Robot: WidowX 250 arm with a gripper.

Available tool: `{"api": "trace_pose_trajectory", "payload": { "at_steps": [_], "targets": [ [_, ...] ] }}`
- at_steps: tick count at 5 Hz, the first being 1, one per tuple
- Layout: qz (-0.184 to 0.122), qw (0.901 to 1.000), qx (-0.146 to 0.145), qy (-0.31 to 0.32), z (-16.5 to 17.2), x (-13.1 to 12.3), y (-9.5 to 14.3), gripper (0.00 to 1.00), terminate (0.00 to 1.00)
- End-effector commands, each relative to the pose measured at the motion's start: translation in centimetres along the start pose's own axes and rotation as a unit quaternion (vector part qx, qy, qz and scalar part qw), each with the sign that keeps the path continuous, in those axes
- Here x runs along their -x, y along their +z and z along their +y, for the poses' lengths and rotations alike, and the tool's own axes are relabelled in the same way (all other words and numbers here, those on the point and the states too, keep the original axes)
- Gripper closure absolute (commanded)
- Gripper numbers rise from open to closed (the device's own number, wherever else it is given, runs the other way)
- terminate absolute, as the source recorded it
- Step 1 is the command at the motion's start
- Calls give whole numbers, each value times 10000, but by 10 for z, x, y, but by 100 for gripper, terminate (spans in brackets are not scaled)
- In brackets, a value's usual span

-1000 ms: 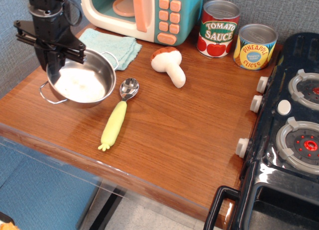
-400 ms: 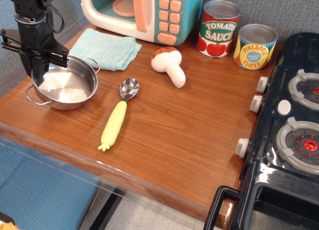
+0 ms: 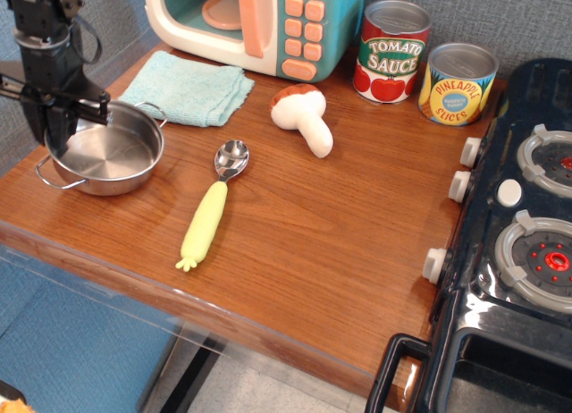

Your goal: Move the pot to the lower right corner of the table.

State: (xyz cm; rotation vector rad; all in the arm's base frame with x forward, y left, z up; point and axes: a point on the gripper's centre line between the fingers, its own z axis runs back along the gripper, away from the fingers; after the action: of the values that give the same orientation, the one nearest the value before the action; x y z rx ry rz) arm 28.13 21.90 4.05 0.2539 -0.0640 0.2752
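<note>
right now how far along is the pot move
Done: the gripper is down at the pot's left rim. In hand: whether it actually grips the rim is unclear. Left: nearly all of it. The pot sits near the table's left edge, beside the spoon, far from the lower right corner by the stove.

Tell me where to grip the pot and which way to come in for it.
Grip the pot by its thin rim wall, from straight above, one finger inside and one outside. It sits upright and open on the table, too wide to span, and its wire handles are thin and low. The gripper is already at the far-left rim; whether it is closed there is unclear.
</note>
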Motion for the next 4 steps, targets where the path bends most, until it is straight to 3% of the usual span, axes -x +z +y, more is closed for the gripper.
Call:
{"api": "trace_pose_trajectory", "payload": {
  "at_steps": [1,2,4],
  "targets": [
    [-417,9990,-38,-175,10,-1,36,0,0],
    [-824,9945,196,-617,6,-4,57,0,0],
    [-1021,9865,447,-1199,-4,-2,81,0,0]
  ]
}}
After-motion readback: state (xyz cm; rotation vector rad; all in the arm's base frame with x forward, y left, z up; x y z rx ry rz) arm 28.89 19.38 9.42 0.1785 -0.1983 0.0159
